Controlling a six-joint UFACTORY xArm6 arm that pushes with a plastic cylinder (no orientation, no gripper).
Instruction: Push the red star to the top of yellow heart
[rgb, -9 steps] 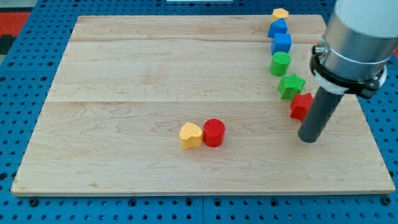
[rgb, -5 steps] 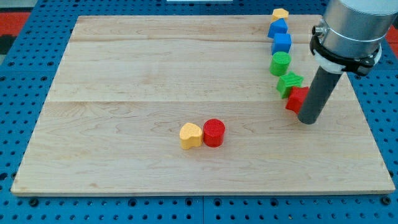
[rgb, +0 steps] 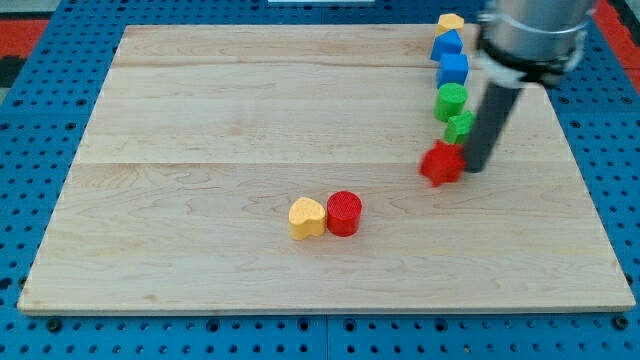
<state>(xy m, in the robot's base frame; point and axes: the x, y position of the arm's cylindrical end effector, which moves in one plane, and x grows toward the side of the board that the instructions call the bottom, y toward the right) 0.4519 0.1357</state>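
Note:
The red star (rgb: 441, 163) lies on the wooden board at the right of centre. My tip (rgb: 476, 167) touches its right side. The yellow heart (rgb: 306, 217) sits near the board's lower middle, well to the left of the star and a little lower. A red cylinder (rgb: 344, 213) touches the heart's right side. The rod partly hides a green star (rgb: 458, 127) just above the red star.
A column of blocks runs up the right side: a green cylinder (rgb: 451, 101), a blue block (rgb: 453, 69), another blue block (rgb: 446, 45) and a yellow block (rgb: 451, 21) at the board's top edge. The board (rgb: 200, 120) sits on a blue pegboard.
My tip has moved left and up the view, pushing the red star left. The green star has shifted slightly up and left. The heart and red cylinder have not moved.

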